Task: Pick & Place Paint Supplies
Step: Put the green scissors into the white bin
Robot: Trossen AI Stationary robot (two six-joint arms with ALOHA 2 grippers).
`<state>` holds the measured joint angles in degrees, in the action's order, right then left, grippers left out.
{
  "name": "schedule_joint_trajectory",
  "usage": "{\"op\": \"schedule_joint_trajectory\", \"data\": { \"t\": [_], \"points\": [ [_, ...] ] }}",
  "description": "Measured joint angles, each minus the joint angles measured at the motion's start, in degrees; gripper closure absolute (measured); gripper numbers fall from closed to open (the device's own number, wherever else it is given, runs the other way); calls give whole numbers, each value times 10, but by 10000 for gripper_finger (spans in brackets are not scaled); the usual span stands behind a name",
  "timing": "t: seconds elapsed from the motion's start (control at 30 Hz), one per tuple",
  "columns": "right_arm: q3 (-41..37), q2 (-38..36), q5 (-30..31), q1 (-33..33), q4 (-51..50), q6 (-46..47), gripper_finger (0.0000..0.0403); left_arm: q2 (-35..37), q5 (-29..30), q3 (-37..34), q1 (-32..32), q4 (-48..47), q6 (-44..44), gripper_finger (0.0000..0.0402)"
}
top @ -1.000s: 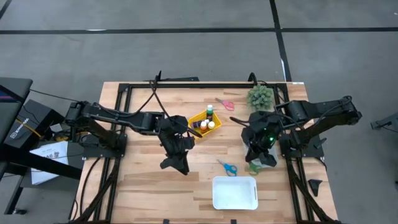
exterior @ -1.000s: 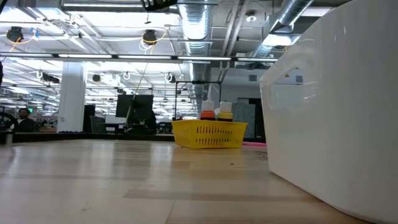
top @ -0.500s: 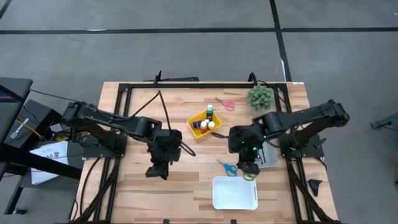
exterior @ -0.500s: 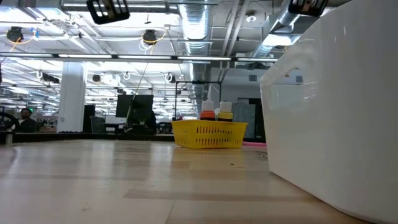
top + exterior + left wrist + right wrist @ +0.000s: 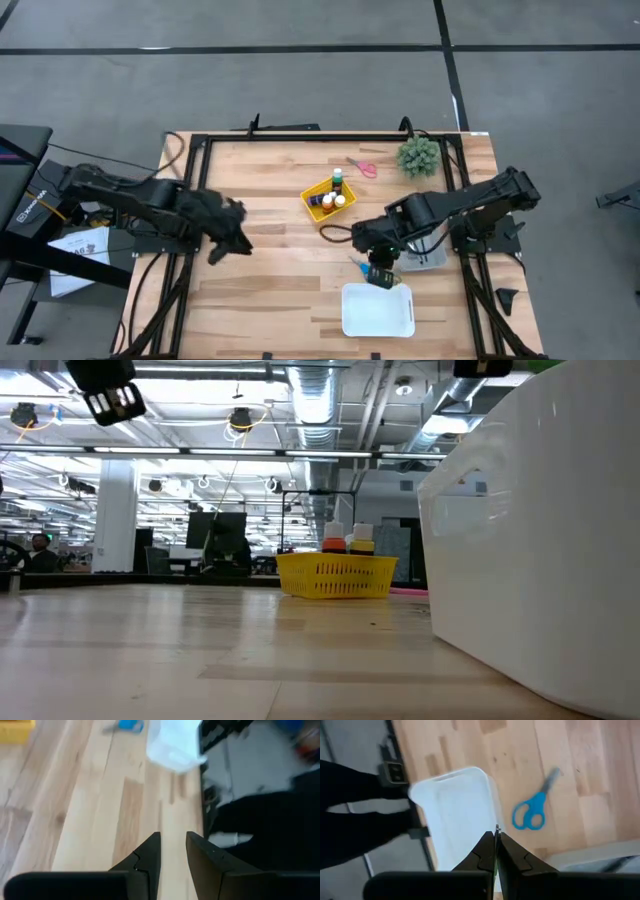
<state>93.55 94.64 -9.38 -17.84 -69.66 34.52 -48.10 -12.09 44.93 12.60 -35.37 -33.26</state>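
A yellow basket (image 5: pixel 312 196) in the middle of the table holds small paint bottles (image 5: pixel 337 180), whose orange and yellow tops show in the low view (image 5: pixel 347 540). My right gripper (image 5: pixel 380 276) hangs shut over the far rim of the white tray (image 5: pixel 346 302), on a pair of green-handled scissors. My left gripper (image 5: pixel 214 256) is up over the table's left part. It is slightly open with nothing between its fingers (image 5: pixel 150 851), and it shows high in the low view (image 5: pixel 108 392). My right gripper pinches the green scissors between its two shut fingers, pointing steeply down. A green handle loop shows beside the fingers. The green scissors are lifted clear, above the tray's far rim (image 5: pixel 470 772).
Blue scissors (image 5: pixel 530 815) lie on the wood just beyond the tray, partly under my right arm. Pink scissors (image 5: pixel 362 167) and a spiky green plant (image 5: pixel 418 155) sit at the far right. A clear flat tray (image 5: pixel 428 258) lies at the right edge. Bare wood spreads across the near left.
My left gripper has drawn back from the table's middle toward the left edge, its gap unchanged. My right gripper has moved from the right side toward the left and near, over to the white tray's far rim, staying shut, with the green scissors going along.
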Motion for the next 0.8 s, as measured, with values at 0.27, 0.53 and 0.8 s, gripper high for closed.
{"op": "schedule_joint_trajectory", "data": {
  "t": [0.27,0.53,0.8],
  "points": [
    [7,56,-8,-20,2,66,403,105,83,-80,-3,108,-55,316],
    [6,80,21,-84,17,127,403,98,116,-101,-2,173,-99,316],
    [9,104,65,-131,27,178,403,81,132,-101,-2,219,-108,316]
  ]
}}
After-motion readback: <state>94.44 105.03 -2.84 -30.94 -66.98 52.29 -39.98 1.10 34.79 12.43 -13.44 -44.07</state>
